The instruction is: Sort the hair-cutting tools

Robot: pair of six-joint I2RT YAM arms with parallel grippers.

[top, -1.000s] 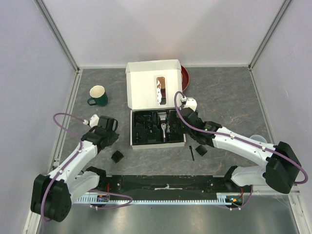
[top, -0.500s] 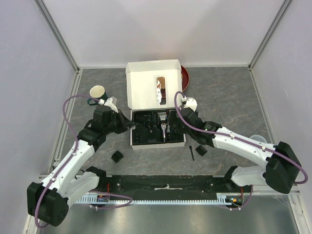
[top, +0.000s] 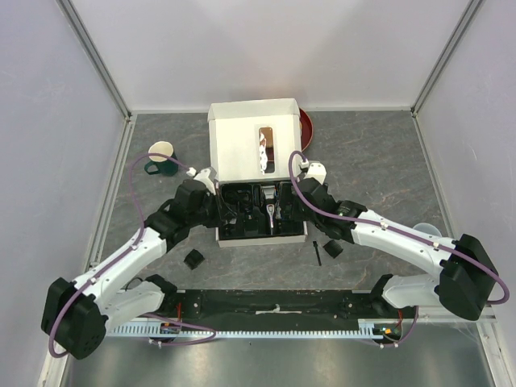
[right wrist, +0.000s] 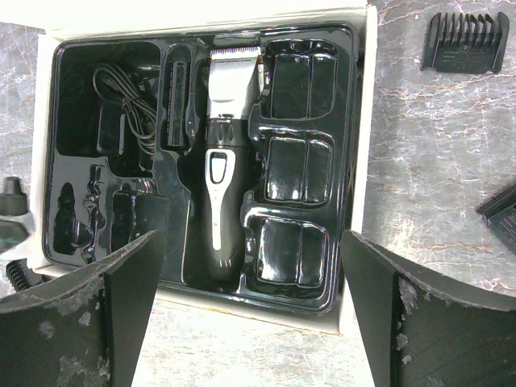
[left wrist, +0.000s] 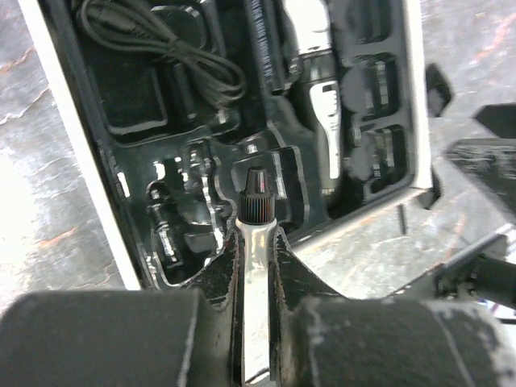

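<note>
**Top view.** White card box (top: pixel 252 141) at mid-bench (top: pixel 379 153), lid thrown back, window cut in it. Black moulded plastic tray (top: pixel 234 218) inside. Black-and-silver clipper (top: pixel 268 211) lying lengthwise in the tray's middle channel. Left jaws over the tray's left side, right jaws over its right side; opening of either unreadable from here. One black comb guard (top: pixel 193 259) on the grey marbled bench near the box's left corner, another (top: pixel 332 248) to the right, thin black brush (top: pixel 317 253) just beside it. Green mug (top: pixel 161 158) far left; red bowl (top: pixel 307 129) behind the lid; clear cup (top: pixel 427 232) by the right arm.

**Left wrist.** Left jaws nearly closed, pinching a small pale bottle (left wrist: pixel 258 205) with ribbed black cap, above the tray's near recesses. Scuffed black fingers (left wrist: pixel 218 282). Coiled black cable (left wrist: pixel 169 44) in a deep pocket, not made out from above.

**Right wrist.** Right jaws spread wide, holding nothing, flaky worn fingers (right wrist: pixel 105 306) framing the tray. Clipper's toothed silver blade and glossy body plain here; three ribbed recesses alongside.
</note>
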